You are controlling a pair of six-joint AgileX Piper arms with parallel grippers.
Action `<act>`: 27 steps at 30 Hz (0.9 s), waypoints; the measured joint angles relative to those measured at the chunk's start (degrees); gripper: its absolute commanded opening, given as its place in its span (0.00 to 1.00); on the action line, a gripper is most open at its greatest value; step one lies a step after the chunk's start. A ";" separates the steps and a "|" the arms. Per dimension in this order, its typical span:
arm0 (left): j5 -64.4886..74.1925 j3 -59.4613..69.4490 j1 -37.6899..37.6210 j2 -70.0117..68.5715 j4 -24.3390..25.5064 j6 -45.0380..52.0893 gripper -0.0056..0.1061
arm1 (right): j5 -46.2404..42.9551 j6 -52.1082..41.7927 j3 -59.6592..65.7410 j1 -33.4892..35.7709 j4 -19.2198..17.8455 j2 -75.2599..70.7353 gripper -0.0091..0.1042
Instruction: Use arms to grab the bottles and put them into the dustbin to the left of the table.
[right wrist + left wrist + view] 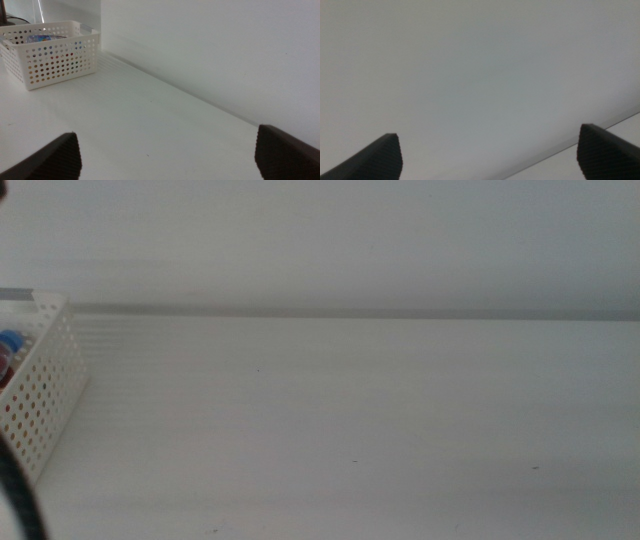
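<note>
I see no bottle left on the table: the bottles lie in the bin at its left end, nearer my left gripper, and both it and the right gripper hang spread and empty.

white dustbin (round holes) — blue cap

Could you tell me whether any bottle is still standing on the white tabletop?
No, the white tabletop is bare, and colours show only inside the white perforated plastic dustbin.
</note>
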 measured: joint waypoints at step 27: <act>-9.22 48.80 26.28 -34.29 -5.43 0.10 0.89 | -17.56 0.00 23.13 -42.32 2.90 -0.08 0.90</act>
